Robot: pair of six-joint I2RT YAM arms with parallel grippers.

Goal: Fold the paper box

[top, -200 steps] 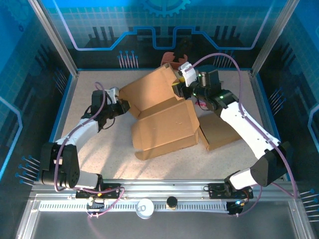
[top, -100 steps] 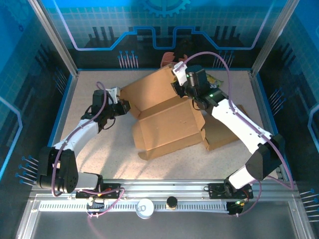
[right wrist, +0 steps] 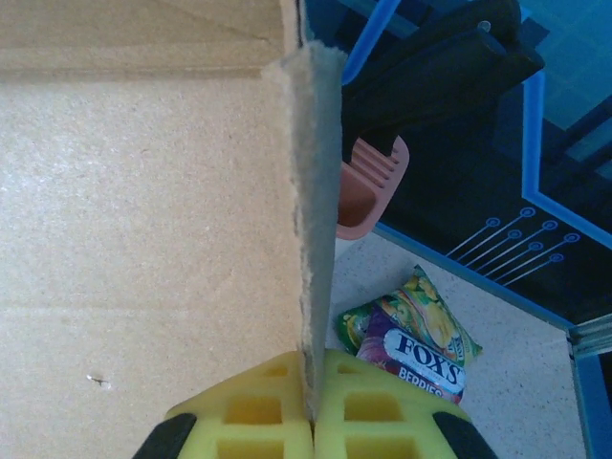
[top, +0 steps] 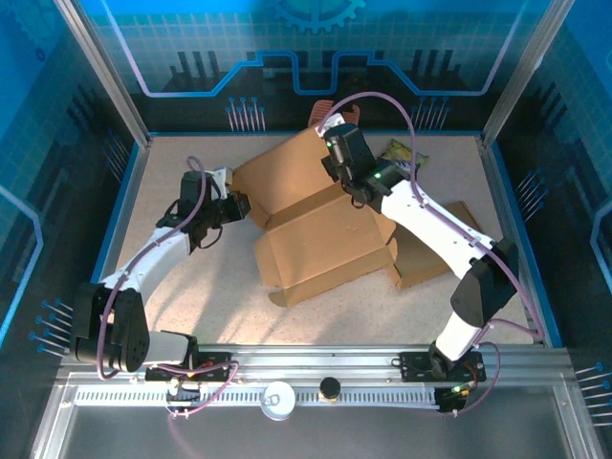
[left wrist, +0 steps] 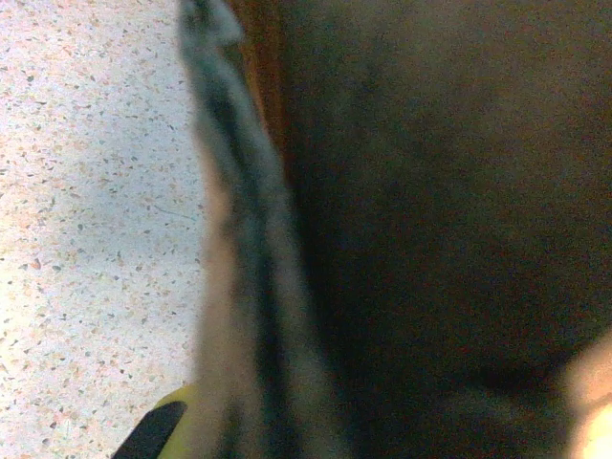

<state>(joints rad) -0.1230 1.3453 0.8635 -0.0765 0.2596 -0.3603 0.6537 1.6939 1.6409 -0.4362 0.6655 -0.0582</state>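
Wrist camera catches right claw (right wrist: 312, 404) pinching box (right wrist: 143, 210) edge.

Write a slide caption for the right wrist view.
The right gripper shut on a flap edge of the cardboard box, a candy bag on the table beyond.

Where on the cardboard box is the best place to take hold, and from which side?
Take a thin flap edge, pinched across its thickness, from the side it faces; the cardboard box has panels that look too broad to span. The right hand clamps the far flap edge-on; the left hand holds the left corner.
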